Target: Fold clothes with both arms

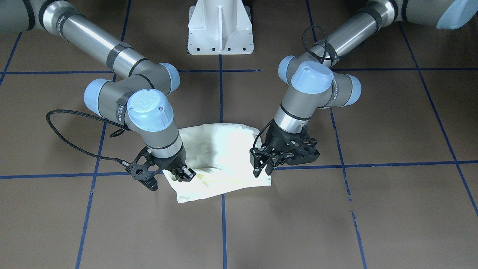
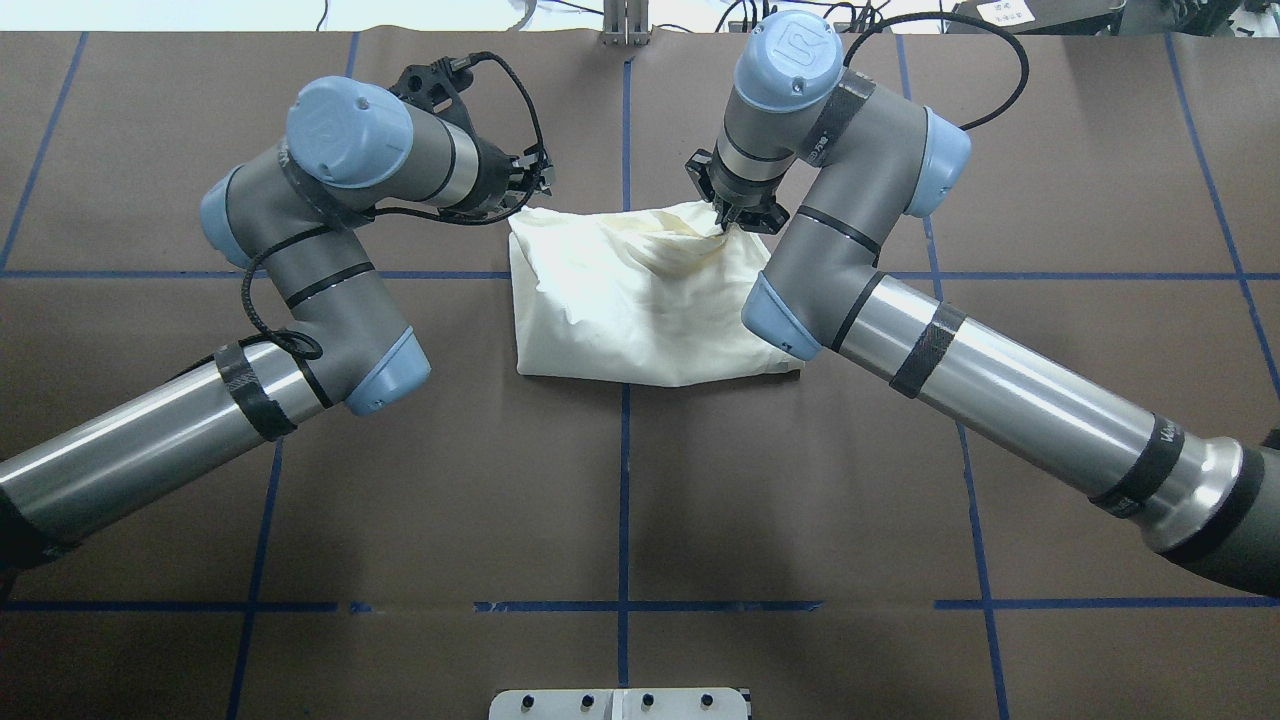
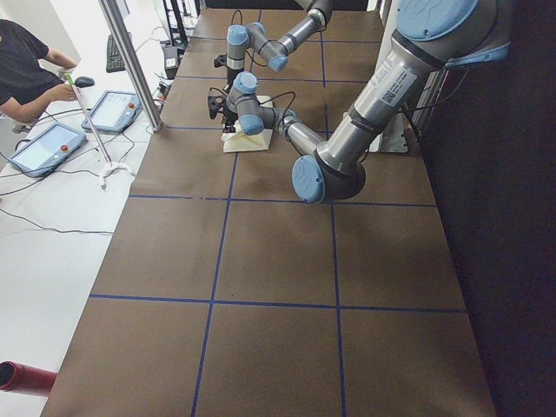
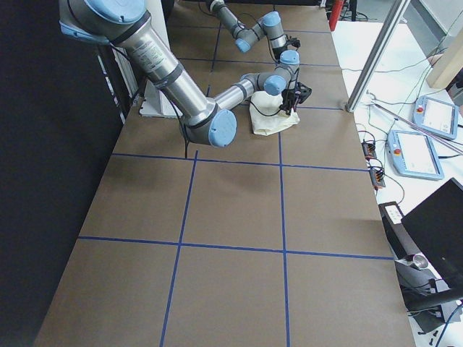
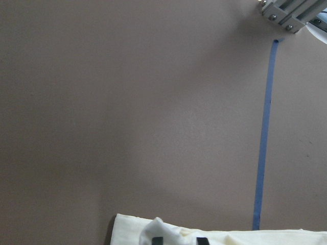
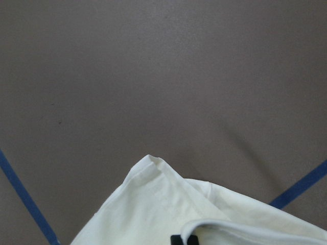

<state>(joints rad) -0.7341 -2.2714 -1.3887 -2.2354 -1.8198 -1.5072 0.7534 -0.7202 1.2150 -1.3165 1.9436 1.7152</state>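
Note:
The cream shirt [image 1: 220,157] lies folded into a rough rectangle in the middle of the brown table [image 1: 336,216]. It also shows in the overhead view [image 2: 640,300]. Its print and collar are hidden. My left gripper [image 1: 262,170] sits at the shirt's far corner [image 2: 535,190]. The left wrist view shows a small lump of cloth [image 5: 156,227] at its fingertips, but it is partly open and not holding the shirt. My right gripper [image 1: 183,175] is at the other far corner [image 2: 725,215], shut on the shirt. Creases run up to it, and the right wrist view shows a raised fold [image 6: 204,227].
The white pedestal base [image 1: 220,28] stands on the robot's side of the shirt. Blue tape lines [image 2: 624,480] cross the table. In the left side view, a metal pole [image 3: 130,61], tablets [image 3: 43,148] and an operator [image 3: 26,69] are beyond the table's far edge.

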